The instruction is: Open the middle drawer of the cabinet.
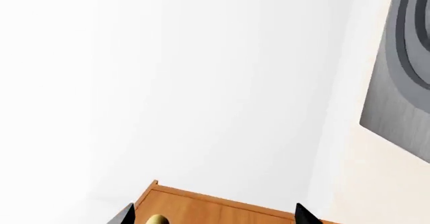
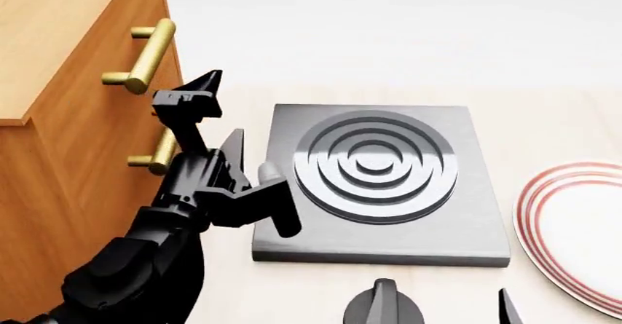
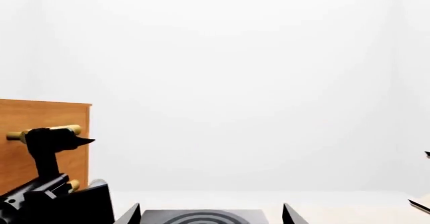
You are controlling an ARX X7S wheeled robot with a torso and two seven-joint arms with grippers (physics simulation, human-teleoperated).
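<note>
Left tool (image 2: 215,124) at cabinet (image 2: 73,131) front, jaws spread.
Fingers are above the middle drawer's handle (image 2: 159,153), at the tabletop's left beside the hotplate (image 2: 384,182), still to move down before clamping; right tool (image 2: 442,306) idle, also open.

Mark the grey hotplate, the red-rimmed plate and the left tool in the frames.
Grey square hotplate with concentric rings (image 2: 374,165): head view, on the ringed centre.
White plate with red rim stripes (image 2: 573,229): head view, on its white face near the rim.
Black left tool (image 2: 215,116): head view, midway between its fingertips.

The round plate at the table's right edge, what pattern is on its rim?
Red rings circle the white plate, clearest in the head view.
</note>
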